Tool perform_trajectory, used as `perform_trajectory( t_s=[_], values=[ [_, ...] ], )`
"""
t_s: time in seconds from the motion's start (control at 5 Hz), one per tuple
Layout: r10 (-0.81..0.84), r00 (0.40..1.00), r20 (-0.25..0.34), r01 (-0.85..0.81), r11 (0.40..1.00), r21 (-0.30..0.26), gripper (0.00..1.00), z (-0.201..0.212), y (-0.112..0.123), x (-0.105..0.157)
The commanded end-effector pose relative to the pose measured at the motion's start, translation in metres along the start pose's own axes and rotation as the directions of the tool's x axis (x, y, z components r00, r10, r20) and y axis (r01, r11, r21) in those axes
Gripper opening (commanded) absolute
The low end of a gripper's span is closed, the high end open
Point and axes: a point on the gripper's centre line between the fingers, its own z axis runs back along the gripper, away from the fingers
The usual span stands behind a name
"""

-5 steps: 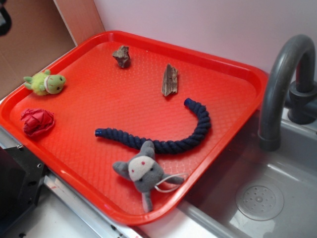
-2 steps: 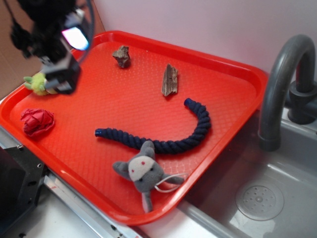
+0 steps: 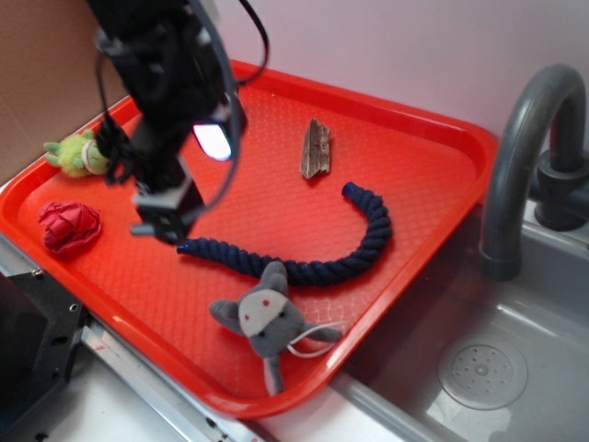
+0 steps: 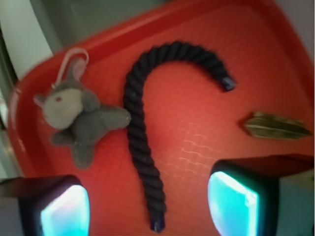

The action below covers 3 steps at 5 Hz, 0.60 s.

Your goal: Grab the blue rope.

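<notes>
Nearest us on the red tray point(image 3: 442, 138), we see the grey plush toy point(image 3: 265, 321) touching the blue rope point(image 3: 304, 267), which curves just beyond. Our gripper point(image 3: 161, 224) hovers above the rope's capped end, jaws spread wide, empty. Farther back lies 1 bark piece point(image 3: 315, 148).

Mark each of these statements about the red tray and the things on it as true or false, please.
1. The blue rope lies curved on the red tray. True.
2. The gripper holds the rope. False: the jaws stand open, with the rope's near end between them in the wrist view, not clamped.
3. The grey plush toy lies right beside the rope. True.
4. The piece of wood lies on top of the rope. False: it lies apart from it, on bare tray.
5. The green plush toy is in the sink. False: it is at the tray's left edge.
</notes>
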Motion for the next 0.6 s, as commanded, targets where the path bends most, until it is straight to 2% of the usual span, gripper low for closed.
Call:
perform_trajectory(
  t_s=[0.0, 0.2, 0.4],
  values=[
    [-0.03, 0.998, -0.056, 0.031, 0.999, 0.026, 1.0, -0.039, 0.0, 0.005],
    [-0.038, 0.994, -0.098, 0.039, 0.999, 0.011, 1.0, -0.057, 0.004, 0.003],
    [-0.065, 0.992, -0.107, 0.065, 0.998, -0.003, 1.0, -0.067, 0.004, 0.003]
  ],
)
